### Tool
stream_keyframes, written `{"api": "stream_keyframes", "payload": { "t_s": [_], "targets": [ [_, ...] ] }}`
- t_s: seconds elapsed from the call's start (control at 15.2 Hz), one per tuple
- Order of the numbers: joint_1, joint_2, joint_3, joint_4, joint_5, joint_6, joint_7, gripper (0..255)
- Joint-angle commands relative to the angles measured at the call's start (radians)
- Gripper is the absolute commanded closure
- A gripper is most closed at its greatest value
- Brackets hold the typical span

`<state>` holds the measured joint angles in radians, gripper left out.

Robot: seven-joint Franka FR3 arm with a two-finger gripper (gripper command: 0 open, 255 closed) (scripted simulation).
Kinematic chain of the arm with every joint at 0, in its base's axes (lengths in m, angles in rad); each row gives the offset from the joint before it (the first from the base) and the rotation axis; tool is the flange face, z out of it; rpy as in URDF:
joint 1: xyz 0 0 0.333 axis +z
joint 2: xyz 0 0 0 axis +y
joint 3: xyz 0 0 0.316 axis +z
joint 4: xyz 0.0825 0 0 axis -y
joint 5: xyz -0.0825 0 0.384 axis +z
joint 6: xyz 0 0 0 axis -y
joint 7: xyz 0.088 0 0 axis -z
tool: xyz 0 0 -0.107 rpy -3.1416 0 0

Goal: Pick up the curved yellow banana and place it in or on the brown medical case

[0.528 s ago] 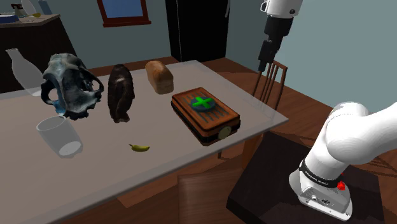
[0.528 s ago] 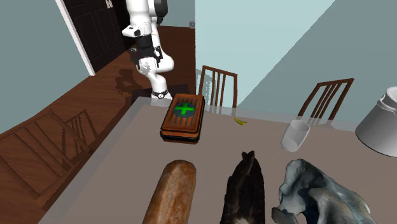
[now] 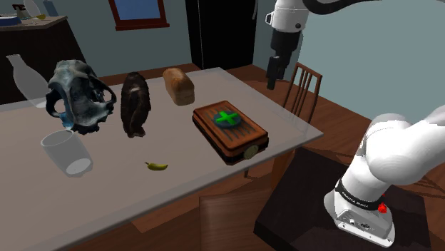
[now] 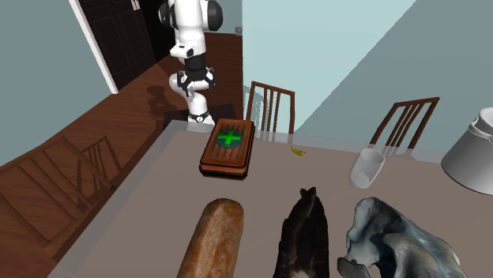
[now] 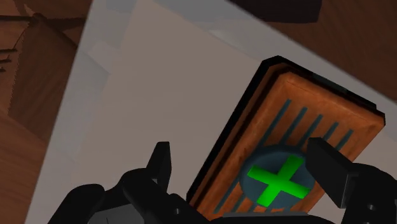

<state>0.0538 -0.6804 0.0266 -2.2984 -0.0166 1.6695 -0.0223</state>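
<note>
Two black fingers (image 5: 159, 167) of the pincer (image 5: 240, 151) stood wide apart in the wrist view with nothing clasped between them. Well below the gap lay the brown medical case (image 5: 299, 121), untouched, its green cross (image 5: 277, 181) on a round blue patch facing up.

In the shoulder view the pincer (image 3: 272, 84) hung high in the air, pointing down, near the counter's far right corner, with a wooden chair (image 3: 305, 89) just behind it. The case (image 3: 229, 132) lay flat on the counter (image 3: 142, 210), close to its right edge.

The small curved yellow banana (image 3: 157, 166) lay on bare counter top. It was well apart from the case, toward that view's left and nearer the camera, and far from the pincer. Left of the banana a clear cup (image 3: 66, 152) stood upright.

Behind these, in a row across the counter, stood a blue-grey skull-like thing (image 3: 78, 96), a dark upright figure (image 3: 135, 105) and a loaf of bread (image 3: 178, 85).

In the second exterior view the banana (image 4: 298, 150) lay near the counter's far edge, between the case (image 4: 227, 145) and the cup (image 4: 367, 167), touching neither
</note>
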Motion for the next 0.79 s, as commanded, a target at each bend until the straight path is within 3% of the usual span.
{"api": "stream_keyframes", "payload": {
  "t_s": [0.0, 0.73],
  "targets": [
    [0.017, 0.056, 0.027, 0.017, 0.012, 0.036, 0.013, 0],
    [0.091, 0.383, 0.161, 0.170, 0.021, 0.194, 0.076, 0]
  ]
}}
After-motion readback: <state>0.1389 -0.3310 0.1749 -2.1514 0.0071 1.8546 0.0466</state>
